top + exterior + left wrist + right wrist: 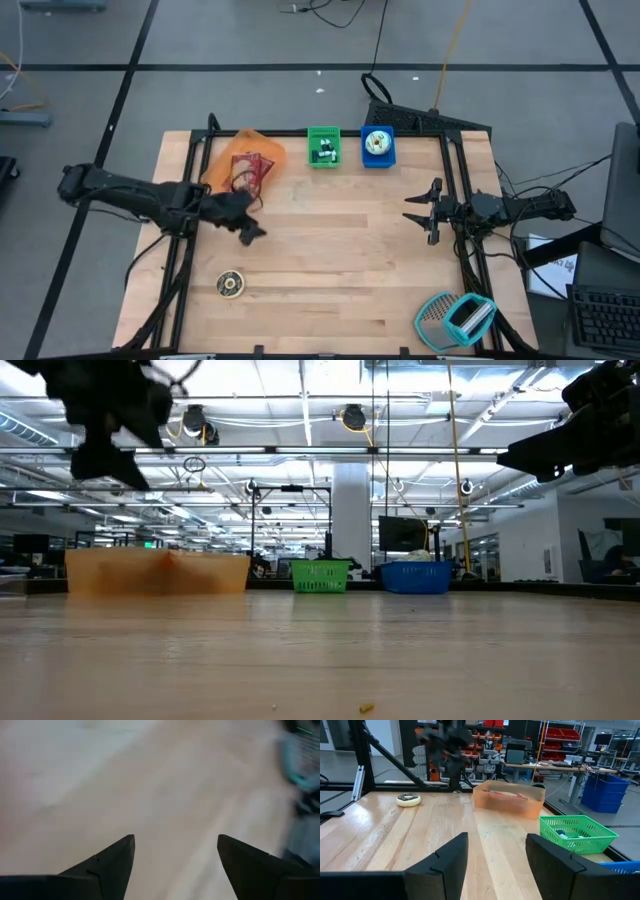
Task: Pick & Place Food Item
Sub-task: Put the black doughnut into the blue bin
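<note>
High view shows the left tool (250, 232) above the wooden counter (330, 260), just beside the orange bin (245, 165). Its two fingers stand wide apart and hold nothing. A red food pack (248, 172) lies inside the orange bin, close behind this tool. A round donut (231, 284) sits on the counter, near the tool on its other side. The right tool (420, 212) hangs over the far side of the counter, partly open and empty, with the green basket (323, 146) and blue basket (378, 145) off to one side of it.
</note>
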Robot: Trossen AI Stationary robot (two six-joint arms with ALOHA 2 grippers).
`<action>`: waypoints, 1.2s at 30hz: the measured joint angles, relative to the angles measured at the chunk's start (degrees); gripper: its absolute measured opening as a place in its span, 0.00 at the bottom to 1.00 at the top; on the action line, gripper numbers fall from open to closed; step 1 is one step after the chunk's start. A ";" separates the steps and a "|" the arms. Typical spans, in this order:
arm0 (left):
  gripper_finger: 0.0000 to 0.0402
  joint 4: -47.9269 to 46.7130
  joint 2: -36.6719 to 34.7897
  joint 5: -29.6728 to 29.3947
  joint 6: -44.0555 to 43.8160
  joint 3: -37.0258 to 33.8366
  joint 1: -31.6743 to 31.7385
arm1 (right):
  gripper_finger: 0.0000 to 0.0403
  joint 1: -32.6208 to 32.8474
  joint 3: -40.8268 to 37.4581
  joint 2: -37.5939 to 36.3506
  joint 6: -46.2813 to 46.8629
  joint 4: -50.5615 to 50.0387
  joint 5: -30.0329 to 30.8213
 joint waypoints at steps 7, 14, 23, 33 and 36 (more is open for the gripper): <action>0.71 6.96 7.84 -2.67 0.32 6.85 -18.14 | 0.46 -0.02 0.00 0.00 -0.01 0.00 -0.01; 0.71 -7.98 20.09 5.70 -19.86 12.14 -28.81 | 0.46 0.00 0.00 0.01 -0.01 -0.01 -0.01; 0.71 -22.59 28.50 4.94 -29.52 12.14 -34.67 | 0.46 0.00 0.00 0.00 -0.01 -0.02 0.00; 0.71 -22.22 33.95 8.29 -25.34 12.14 -34.65 | 0.46 0.00 0.00 0.01 0.00 -0.01 0.00; 0.71 -22.36 35.48 8.69 -23.71 12.14 -34.55 | 0.46 0.00 0.00 0.01 -0.01 -0.01 0.01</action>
